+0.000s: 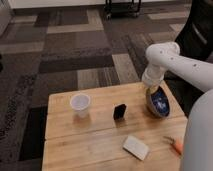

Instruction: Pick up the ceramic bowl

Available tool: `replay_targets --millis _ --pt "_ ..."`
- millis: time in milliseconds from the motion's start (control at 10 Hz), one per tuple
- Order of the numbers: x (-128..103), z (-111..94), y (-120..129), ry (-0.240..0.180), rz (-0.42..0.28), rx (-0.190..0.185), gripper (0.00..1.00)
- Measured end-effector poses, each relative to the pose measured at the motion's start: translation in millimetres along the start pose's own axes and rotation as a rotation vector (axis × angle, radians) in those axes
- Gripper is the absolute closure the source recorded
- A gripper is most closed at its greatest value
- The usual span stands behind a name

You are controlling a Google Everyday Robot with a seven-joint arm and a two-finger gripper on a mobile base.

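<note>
The ceramic bowl (160,103), glossy dark blue with pale speckles inside, is at the right end of the wooden table (95,137). It is tilted, with its inside turned toward the camera. My gripper (151,91) comes down from the white arm (172,57) onto the bowl's upper left rim and is shut on it. The fingertips are mostly hidden by the wrist and the bowl's rim. The bowl's lower edge is at or just above the tabletop; I cannot tell which.
A small white cup (80,104) stands at the table's left. A small black object (119,111) stands in the middle, a flat white pad (136,147) lies near the front, and an orange item (176,145) is at the right edge. A dark chair (200,30) stands behind the arm.
</note>
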Motion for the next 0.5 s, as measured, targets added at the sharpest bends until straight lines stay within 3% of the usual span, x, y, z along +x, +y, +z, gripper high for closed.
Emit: replay_targets --millis 500 --pt "0.5 1.1 -0.9 0.003 0.001 0.001 1.00"
